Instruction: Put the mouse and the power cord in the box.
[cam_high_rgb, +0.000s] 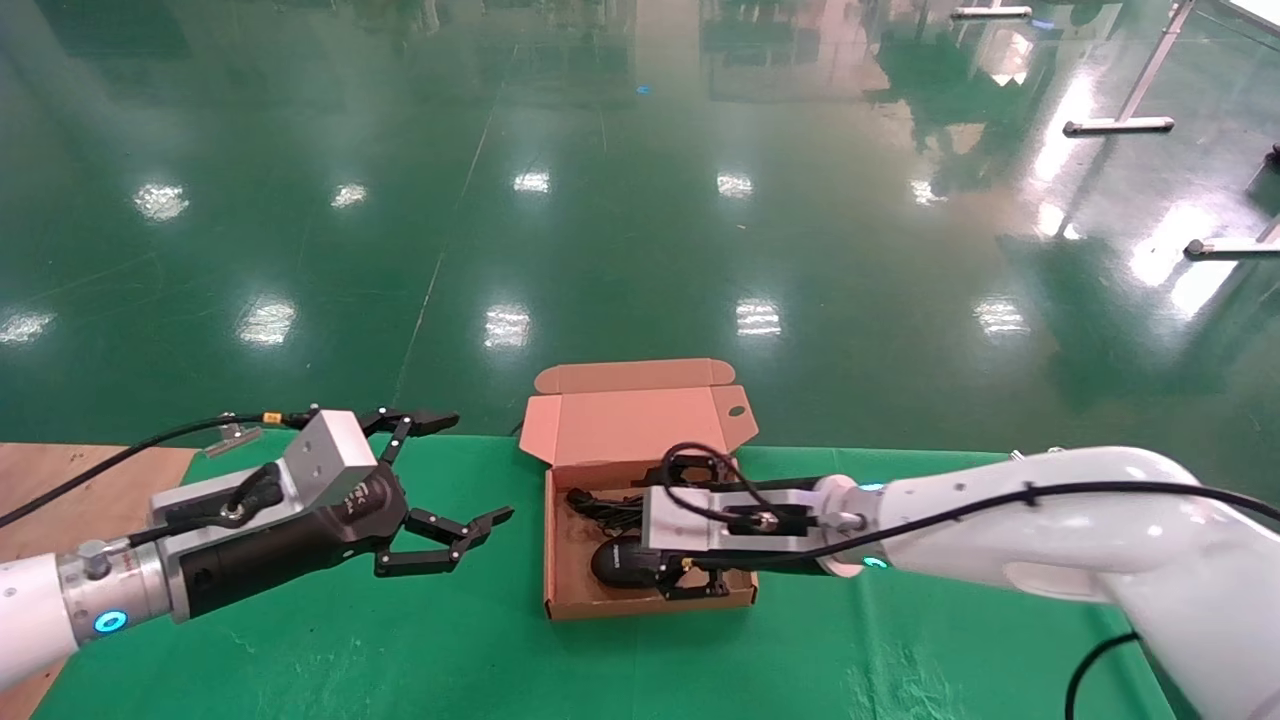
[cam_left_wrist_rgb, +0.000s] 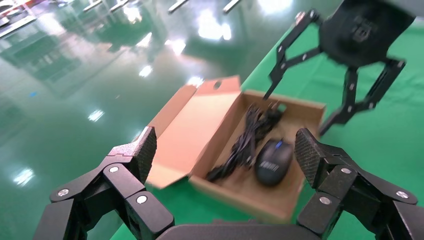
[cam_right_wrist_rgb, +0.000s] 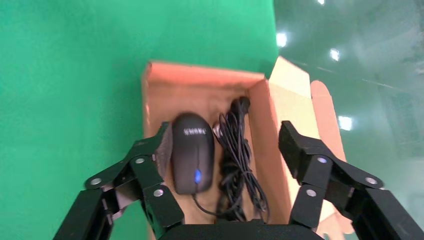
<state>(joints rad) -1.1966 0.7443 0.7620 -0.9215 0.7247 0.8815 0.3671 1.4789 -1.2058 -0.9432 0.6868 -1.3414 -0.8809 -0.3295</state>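
The brown cardboard box (cam_high_rgb: 560, 600) lies open on the green cloth, its lid (cam_high_rgb: 640, 420) tilted back. Inside, the black mouse (cam_high_rgb: 615, 560) rests on the floor of the box with the coiled black power cord (cam_high_rgb: 600, 505) beside it. The right wrist view shows the mouse (cam_right_wrist_rgb: 192, 150) and the cord (cam_right_wrist_rgb: 237, 160) side by side. My right gripper (cam_high_rgb: 665, 528) hangs over the box, open, holding nothing; one pad (cam_right_wrist_rgb: 162, 145) is close beside the mouse. To the left of the box my left gripper (cam_high_rgb: 475, 468) is open and empty above the cloth.
The green cloth (cam_high_rgb: 400, 640) covers the table. A bare wooden surface (cam_high_rgb: 60, 480) shows at the far left. Beyond the table's far edge is glossy green floor, with metal stand legs (cam_high_rgb: 1120, 125) at the far right.
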